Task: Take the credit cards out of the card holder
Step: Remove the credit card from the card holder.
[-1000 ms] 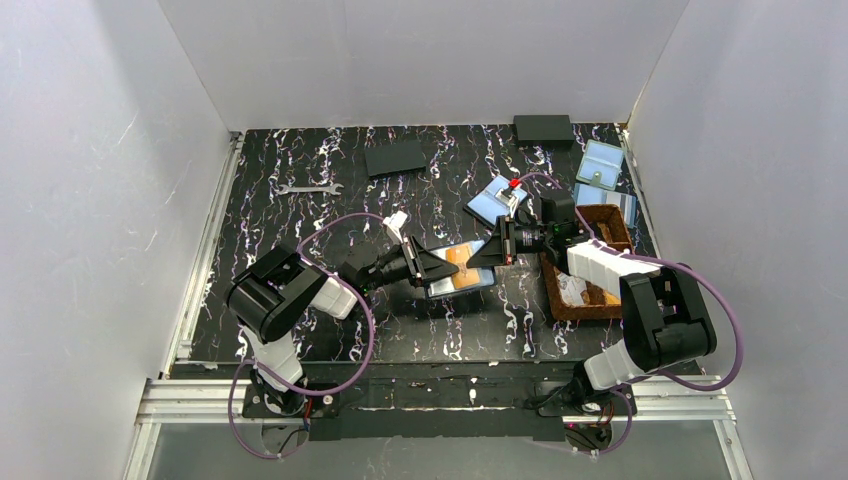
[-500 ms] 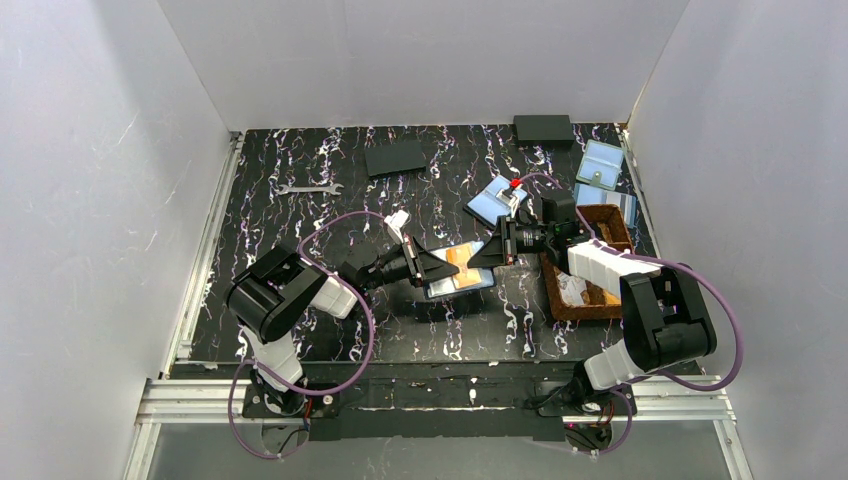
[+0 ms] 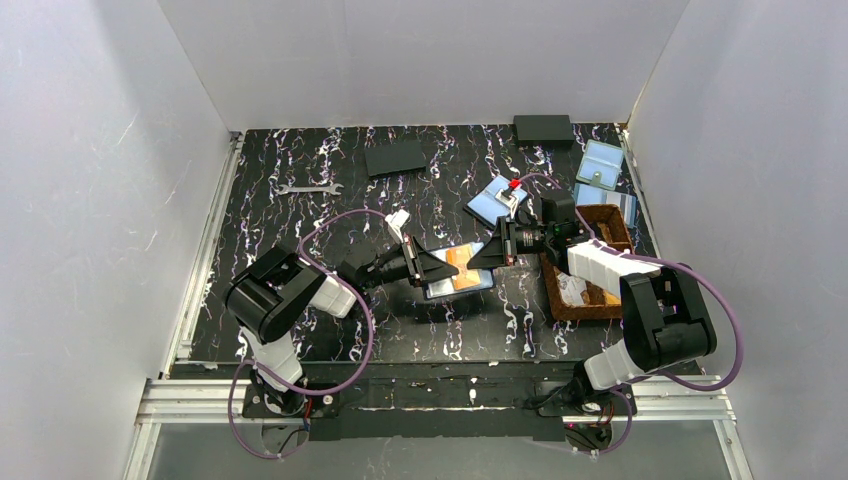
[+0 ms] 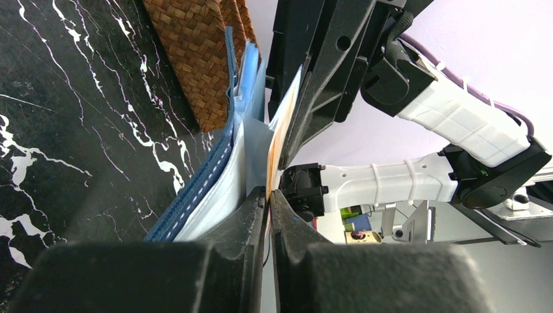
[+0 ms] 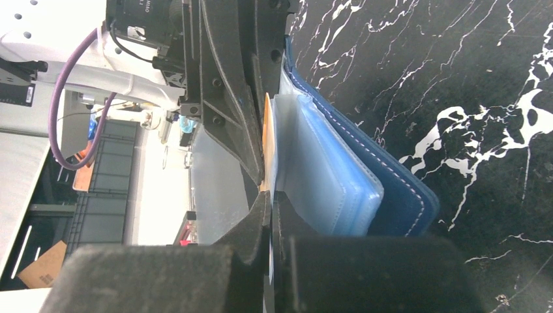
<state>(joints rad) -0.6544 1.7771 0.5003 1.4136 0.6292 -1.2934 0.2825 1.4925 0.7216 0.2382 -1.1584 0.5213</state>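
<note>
The navy-blue card holder [image 3: 470, 281] hangs open between my two grippers, low over the table's middle. Its light blue pockets [image 5: 326, 173] and navy cover [image 5: 401, 192] show in the right wrist view. The orange-tan card [image 3: 462, 264] sticks out of a pocket. My left gripper [image 3: 446, 272] is shut on that card's edge [image 4: 276, 147], its jaws [image 4: 268, 193] pinching it. My right gripper [image 3: 480, 257] is shut [image 5: 270, 195] on a thin pale inner pocket sheet of the holder, right beside the orange card [image 5: 266, 140]. The dark card is hidden.
A brown woven tray [image 3: 612, 222] stands right of the grippers, under the right arm. Pale blue pouches [image 3: 495, 200] [image 3: 601, 163] lie behind it. Two black pads [image 3: 395, 157] [image 3: 543, 128] lie at the back. A wrench [image 3: 308, 188] lies back left.
</note>
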